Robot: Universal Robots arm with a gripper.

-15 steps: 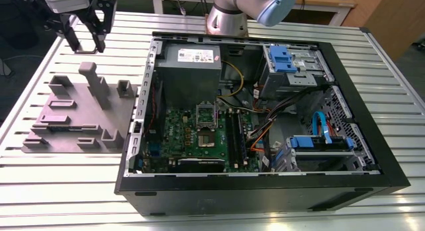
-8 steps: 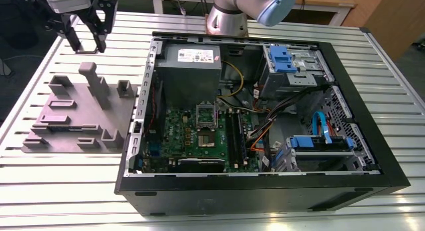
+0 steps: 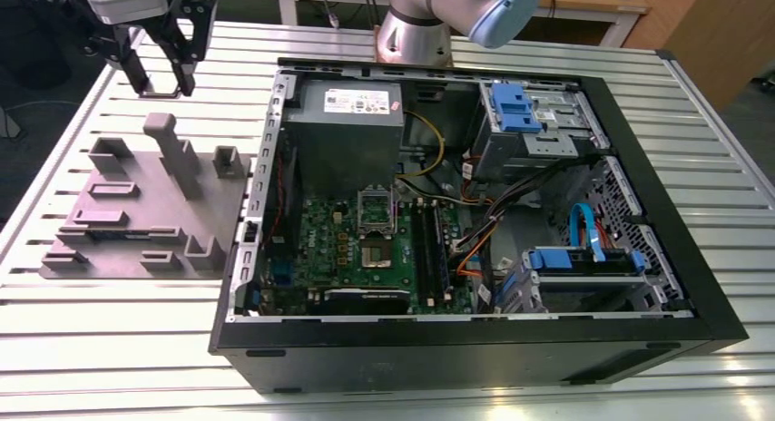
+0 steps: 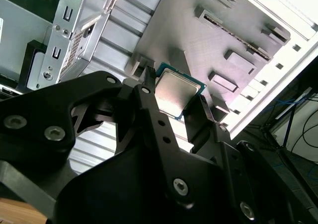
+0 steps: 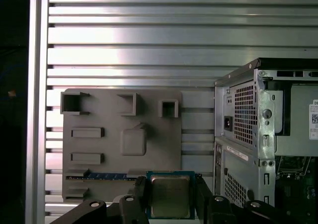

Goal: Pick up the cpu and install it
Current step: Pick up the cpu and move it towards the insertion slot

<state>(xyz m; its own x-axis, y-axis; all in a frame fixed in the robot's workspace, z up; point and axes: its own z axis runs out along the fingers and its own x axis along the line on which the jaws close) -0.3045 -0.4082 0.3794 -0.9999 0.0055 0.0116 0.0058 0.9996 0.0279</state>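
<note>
The cpu [image 5: 170, 195] is a small square chip with a shiny metal top and a thin green rim. My gripper [image 5: 171, 196] is shut on it, one black finger [image 5: 140, 189] on each of two opposite edges. The second wrist view shows the cpu [image 4: 176, 92] in the same grip [image 4: 175, 104]. In the exterior view my gripper [image 3: 163, 87] hangs high at the far left, above the back of the grey holder plate [image 3: 133, 212] and well away from the open computer case. The motherboard's socket [image 3: 379, 251] lies inside that case with its metal frame [image 3: 377, 203] lifted.
The open black case [image 3: 460, 344] holds a grey power supply [image 3: 345, 108], cables and blue drive brackets [image 3: 515, 108]. The holder plate [image 5: 119, 134] has raised posts and a memory stick [image 5: 107, 176]. Everything rests on a ribbed metal table [image 3: 109, 348].
</note>
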